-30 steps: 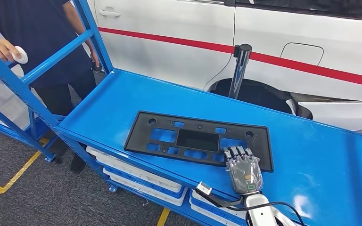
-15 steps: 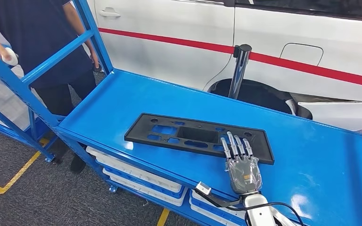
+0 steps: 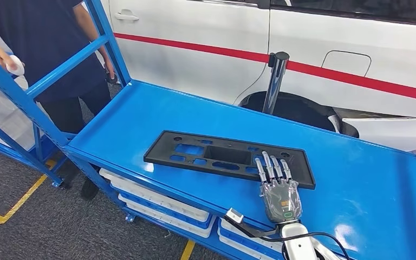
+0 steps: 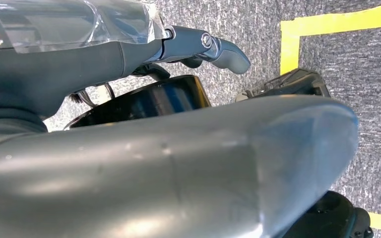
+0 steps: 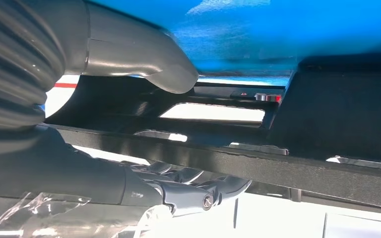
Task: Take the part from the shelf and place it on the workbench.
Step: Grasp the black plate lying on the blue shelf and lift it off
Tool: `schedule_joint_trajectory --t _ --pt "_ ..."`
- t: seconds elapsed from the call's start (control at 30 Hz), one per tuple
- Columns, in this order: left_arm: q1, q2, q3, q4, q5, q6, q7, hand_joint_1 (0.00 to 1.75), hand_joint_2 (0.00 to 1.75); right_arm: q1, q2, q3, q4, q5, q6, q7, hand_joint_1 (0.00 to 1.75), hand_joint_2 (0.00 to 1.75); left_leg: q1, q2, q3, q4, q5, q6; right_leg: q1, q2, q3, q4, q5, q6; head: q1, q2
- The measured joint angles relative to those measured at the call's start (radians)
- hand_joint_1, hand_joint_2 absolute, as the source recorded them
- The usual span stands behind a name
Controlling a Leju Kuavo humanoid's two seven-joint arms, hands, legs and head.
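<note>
The black part (image 3: pixel 227 158) lies on the blue shelf (image 3: pixel 141 116), with its near long edge raised off the surface, so it sits tilted rather than flat. The right hand (image 3: pixel 275 184) grips it at the near edge toward its right end: the fingers (image 3: pixel 271 167) lie over the top face, and the right wrist view shows the thumb (image 5: pixel 144 59) on one side of the part's rim (image 5: pixel 258 166) and the darker fingers (image 5: pixel 198 193) on the other. That pinch across the thin rim is probably why the edge is lifted, since the flat panel offers little to grab while it lies flush. Holding near one end leaves most of the part hanging out to the side, so it may sag or swing once clear of the shelf.

The left hand (image 4: pixel 203 47) hangs by the robot's side over the floor, holding nothing; its fingers are open.

A person (image 3: pixel 43 43) stands beside the shelf frame, and a white car (image 3: pixel 303 32) is behind it.

The lift appears just begun; the carry to the desk remains.
</note>
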Motion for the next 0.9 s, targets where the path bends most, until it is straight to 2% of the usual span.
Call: schedule_joint_trajectory --t 0.43,0.9 --pt "-0.002 0.000 0.000 0.000 0.000 -0.002 0.038 0.00 0.00 -0.009 0.000 -0.010 0.001 -0.024 0.018 0.008 0.00 1.75 0.000 0.001 0.004 0.000 -0.005 0.001 0.000 0.002 0.006 -0.001 -0.003 0.000 0.000 0.000" --pt "-0.007 -0.006 -0.001 0.000 -0.008 -0.013 0.039 0.00 0.00 -0.018 -0.021 -0.072 0.046 -0.120 0.027 0.094 0.00 1.75 0.001 0.001 0.012 0.000 -0.008 0.000 0.001 0.002 0.017 -0.009 -0.006 0.001 0.001 0.000"
